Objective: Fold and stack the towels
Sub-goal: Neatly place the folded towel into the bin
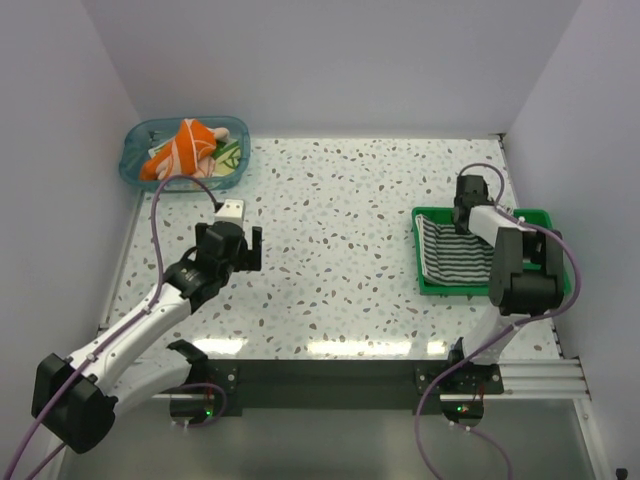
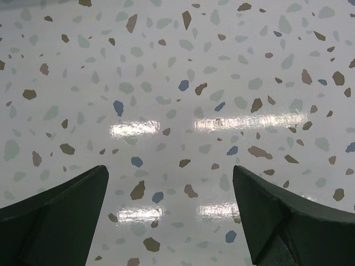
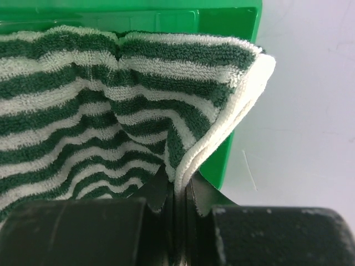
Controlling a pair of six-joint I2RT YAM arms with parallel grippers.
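A folded green-and-white striped towel [image 1: 455, 252] lies in the green tray [image 1: 545, 217] at the right. My right gripper [image 1: 467, 222] is shut on its doubled white edge [image 3: 222, 136], which runs down between the pinched fingers at the tray's corner. An orange towel [image 1: 182, 148] sits crumpled in the clear blue bin [image 1: 135, 138] at the back left, with a green towel [image 1: 230, 156] partly showing under it. My left gripper [image 1: 238, 252] hovers over bare table left of centre, jaws wide open and nothing between its fingertips [image 2: 72, 208].
White walls close in the speckled table [image 1: 340, 230] on three sides. The arm bases stand on the black rail at the near edge. The right arm's elbow [image 1: 525, 275] hangs over the tray's front right part.
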